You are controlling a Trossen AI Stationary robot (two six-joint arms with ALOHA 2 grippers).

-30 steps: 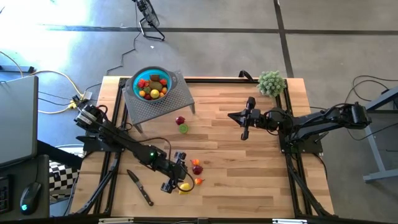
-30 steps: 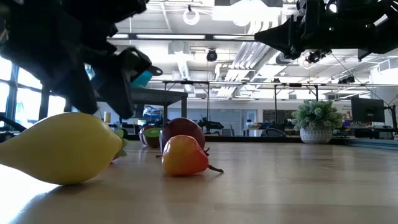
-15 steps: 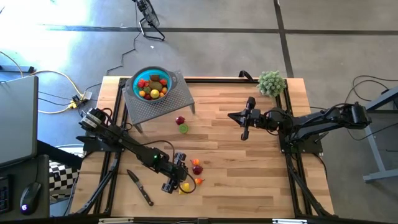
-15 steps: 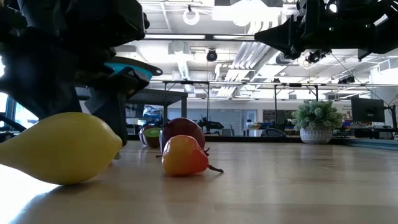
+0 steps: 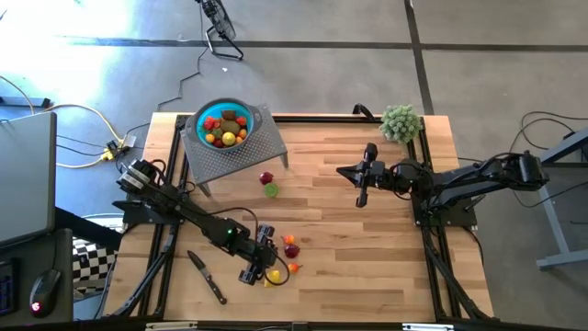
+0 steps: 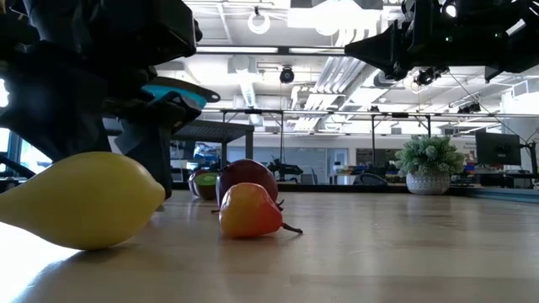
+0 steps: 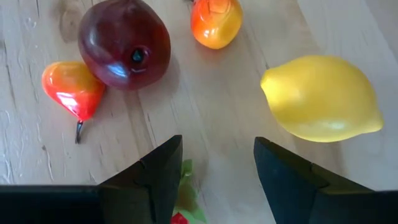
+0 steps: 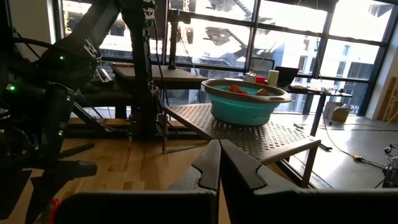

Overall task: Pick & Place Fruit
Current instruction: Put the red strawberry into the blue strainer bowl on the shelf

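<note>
Low over the near part of the table, my left gripper (image 5: 261, 272) (image 7: 217, 149) stands open and slants down, with a small red-and-green piece partly between its fingers. Ahead of it lie a yellow lemon (image 7: 320, 98) (image 6: 84, 200), a dark maroon fruit (image 7: 124, 43), a red-orange pear (image 7: 73, 87) (image 6: 248, 210) and an orange fruit (image 7: 216, 22). The small red-and-green piece (image 7: 182, 200) shows beside one finger. The teal bowl (image 5: 222, 126) holds several fruits. My right gripper (image 5: 341, 170) (image 8: 219, 152) waits shut above mid table, pointing toward the bowl. My left gripper has the small red-and-green piece (image 7: 182, 200) at the inner side of one finger (image 7: 155, 180). Whether the finger touches it, I cannot tell. The finger hides most of the piece.
The bowl stands on a grey perforated stand (image 5: 241, 154) at the far left. A red fruit (image 5: 266, 178) and a lime green one (image 5: 271, 190) lie in front of it. A black-handled knife (image 5: 207, 276) lies near the left gripper. A fuzzy plant ball (image 5: 401, 121) sits at the far right.
My left gripper has sunk a little toward the table behind the lemon, staying open, and has then kept still. The fruits have not moved.
</note>
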